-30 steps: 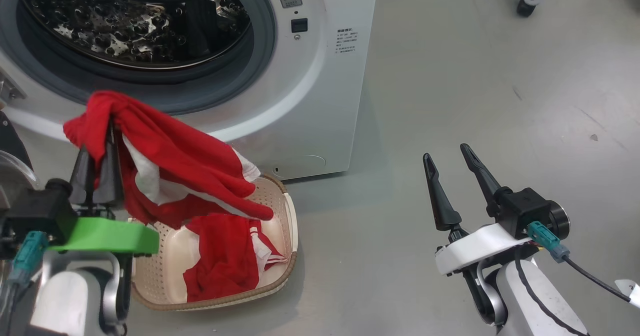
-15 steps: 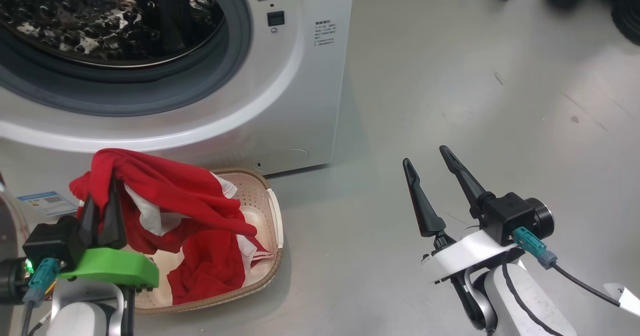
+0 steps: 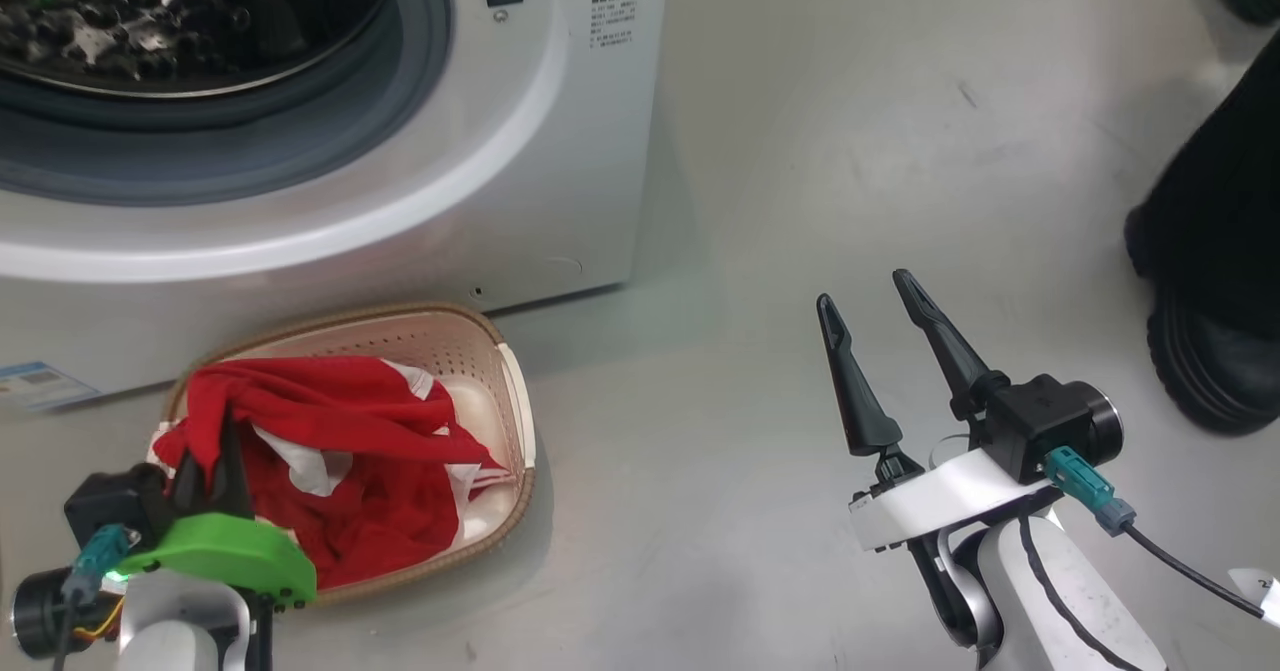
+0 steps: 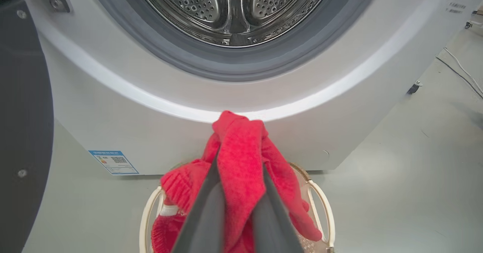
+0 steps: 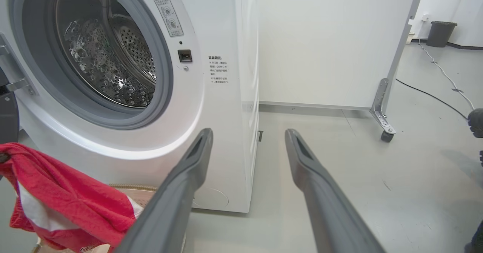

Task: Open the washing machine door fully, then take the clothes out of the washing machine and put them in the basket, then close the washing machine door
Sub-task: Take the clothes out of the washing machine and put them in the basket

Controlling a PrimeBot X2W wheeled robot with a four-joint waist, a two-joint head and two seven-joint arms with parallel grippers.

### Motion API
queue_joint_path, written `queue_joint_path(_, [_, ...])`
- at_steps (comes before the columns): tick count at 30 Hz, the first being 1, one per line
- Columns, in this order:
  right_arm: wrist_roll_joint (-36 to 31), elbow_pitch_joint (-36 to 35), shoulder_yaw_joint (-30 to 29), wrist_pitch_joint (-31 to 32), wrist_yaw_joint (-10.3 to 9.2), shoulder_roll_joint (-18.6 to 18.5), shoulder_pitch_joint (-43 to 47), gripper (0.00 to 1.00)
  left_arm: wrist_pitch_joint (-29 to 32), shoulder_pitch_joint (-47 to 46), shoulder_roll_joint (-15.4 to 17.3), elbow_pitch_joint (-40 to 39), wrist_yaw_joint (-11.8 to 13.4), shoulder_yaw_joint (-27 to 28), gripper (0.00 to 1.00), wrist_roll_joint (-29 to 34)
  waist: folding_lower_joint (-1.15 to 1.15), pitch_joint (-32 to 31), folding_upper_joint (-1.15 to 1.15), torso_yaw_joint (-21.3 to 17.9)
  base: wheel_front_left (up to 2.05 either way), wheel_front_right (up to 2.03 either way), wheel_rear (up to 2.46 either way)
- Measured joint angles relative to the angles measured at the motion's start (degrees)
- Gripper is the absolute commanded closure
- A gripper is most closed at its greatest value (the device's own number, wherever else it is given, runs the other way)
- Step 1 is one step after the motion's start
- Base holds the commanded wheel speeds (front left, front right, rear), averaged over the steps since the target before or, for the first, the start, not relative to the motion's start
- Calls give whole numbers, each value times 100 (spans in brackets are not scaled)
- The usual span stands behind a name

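Floor: we find bare grey floor [image 3: 760, 201] in front of a white partition.
Clothes: the clothes [image 3: 330, 421] are red with white trim. The bulk is heaped in the basket [image 3: 505, 371], and one fold is lifted above the heap.
Basket: it stands on the floor just in front of the washing machine [image 3: 560, 181].
Progress: the drum [image 4: 234, 15] looks empty as far as we can see. We judge unloading nearly complete, with release and door closing outstanding.
Left gripper: the left gripper [image 3: 212, 461] is over the basket's near edge, its fingers pinched onto that raised fold.
Door: the dark panel [image 4: 22, 113] beside the hinge we take for the washing machine door, swung wide.
Right gripper: the right gripper [image 3: 862, 289] has its fingers spread and holds nothing. It is over bare floor, well apart from the basket.
Bystander: a person's dark shoe [image 3: 1210, 351] stands at the far right.
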Motion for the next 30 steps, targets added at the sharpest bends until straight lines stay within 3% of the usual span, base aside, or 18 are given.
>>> queue_joint_path(9, [-1,-271,65,0,-41,14,-154,0,108,-808,-10,887,-10,116,100,-193,0,625,0,-77,0,0,0])
queue_joint_path(20, [9,-593,203,0,-41,30,-437,0,379,-1562,252,1619,-16,255,100,-229,0,1409,0,-272,0,0,0])
queue_joint_path(30, [561,-989,478,0,-152,37,-831,0,668,-2128,504,2253,-58,337,100,-288,1,2187,0,-566,0,0,0])
